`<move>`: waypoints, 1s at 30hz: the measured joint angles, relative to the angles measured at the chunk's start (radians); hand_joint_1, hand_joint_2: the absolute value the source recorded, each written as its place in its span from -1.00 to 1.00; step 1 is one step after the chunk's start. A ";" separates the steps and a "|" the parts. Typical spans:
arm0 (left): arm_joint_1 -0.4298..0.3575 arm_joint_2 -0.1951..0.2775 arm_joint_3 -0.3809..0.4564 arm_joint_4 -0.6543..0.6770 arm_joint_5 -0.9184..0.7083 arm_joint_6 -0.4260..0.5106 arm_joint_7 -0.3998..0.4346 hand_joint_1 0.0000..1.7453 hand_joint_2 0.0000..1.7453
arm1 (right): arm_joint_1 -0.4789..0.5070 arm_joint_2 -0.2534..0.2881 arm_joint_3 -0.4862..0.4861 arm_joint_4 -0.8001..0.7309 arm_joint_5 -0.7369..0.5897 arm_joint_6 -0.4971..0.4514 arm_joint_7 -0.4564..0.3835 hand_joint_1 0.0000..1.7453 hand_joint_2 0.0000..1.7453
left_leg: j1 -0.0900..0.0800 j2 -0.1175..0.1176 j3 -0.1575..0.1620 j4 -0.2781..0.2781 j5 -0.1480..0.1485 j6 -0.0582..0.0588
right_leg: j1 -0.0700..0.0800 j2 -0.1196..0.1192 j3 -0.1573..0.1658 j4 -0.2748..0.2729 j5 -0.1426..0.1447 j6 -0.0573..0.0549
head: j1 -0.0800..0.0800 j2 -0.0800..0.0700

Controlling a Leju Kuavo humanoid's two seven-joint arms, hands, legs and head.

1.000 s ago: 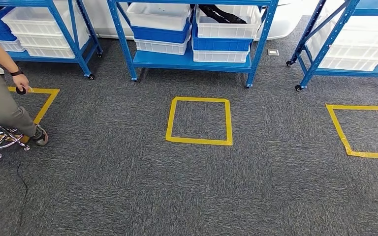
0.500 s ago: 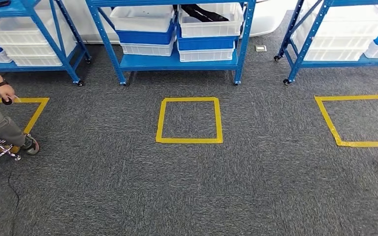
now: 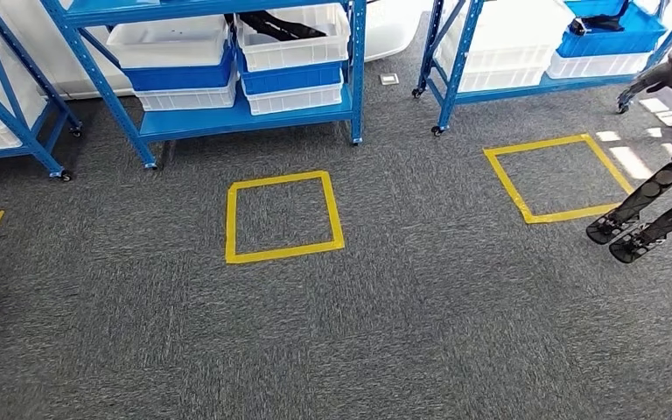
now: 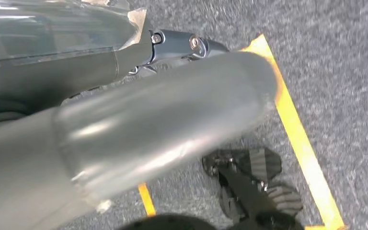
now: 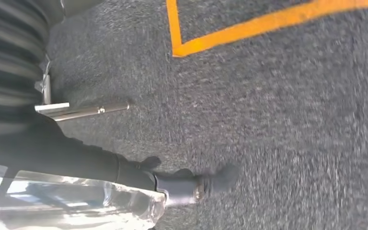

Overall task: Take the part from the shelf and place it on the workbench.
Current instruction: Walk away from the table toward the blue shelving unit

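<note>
Lying shelved — part (image 3: 273, 24) beyond right hand (image 5: 172, 181)

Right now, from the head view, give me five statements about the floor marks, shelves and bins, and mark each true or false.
1. A complete yellow tape square lies on the carpet in front of the middle blue shelf. True.
2. The carpet is red. False: it is dark grey.
3. White and blue bins are stacked on the shelf. True.
4. A bin stands inside the tape square. False: only carpet shows inside it.
5. The shelf has wheels. True.
</note>
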 joint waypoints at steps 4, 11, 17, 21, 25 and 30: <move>0.005 -0.003 0.000 0.000 0.000 0.000 0.000 -1.00 -1.00 | -0.002 -0.003 0.001 0.000 0.000 -0.001 0.004 -1.00 1.00 | 0.014 0.031 0.009 -0.051 0.042 -0.008 | 0.005 -0.077 -0.062 0.129 -0.078 0.001 | 0.007 0.000; 0.010 -0.006 0.000 0.000 -0.008 0.003 -0.001 -1.00 -1.00 | -0.003 -0.010 0.002 0.001 0.000 0.000 0.005 -1.00 1.00 | 0.031 0.072 -0.014 -0.024 0.039 -0.051 | -0.042 -0.122 0.048 0.024 -0.074 0.069 | 0.009 0.000; 0.007 -0.006 0.000 0.000 -0.010 0.010 -0.001 -1.00 -1.00 | -0.003 -0.014 0.002 0.000 -0.004 0.001 0.003 -1.00 -1.00 | 0.038 0.061 -0.028 0.019 0.004 -0.092 | -0.043 -0.117 0.068 -0.018 -0.055 0.016 | 0.003 0.000; 0.009 -0.006 0.000 0.000 -0.011 0.010 0.001 -1.00 -1.00 | -0.001 -0.014 0.002 0.001 -0.004 -0.001 0.003 -1.00 -1.00 | 0.043 0.042 -0.124 0.242 -0.120 -0.108 | -0.044 -0.115 0.061 -0.018 -0.048 0.003 | 0.000 0.000; 0.012 -0.005 0.000 0.000 -0.011 0.011 0.005 -1.00 -1.00 | -0.001 -0.012 0.002 0.001 -0.003 -0.001 0.004 -1.00 -1.00 | 0.049 0.039 -0.065 0.133 -0.036 -0.105 | -0.044 -0.108 0.062 -0.018 -0.046 0.003 | 0.000 0.000; 0.010 -0.006 0.000 0.000 -0.012 0.011 0.009 -1.00 -1.00 | -0.003 -0.010 0.002 0.000 -0.008 -0.001 0.002 -1.00 -1.00 | 0.036 0.033 -0.003 -0.009 0.014 -0.087 | -0.038 -0.103 0.057 -0.023 -0.038 0.029 | 0.001 0.000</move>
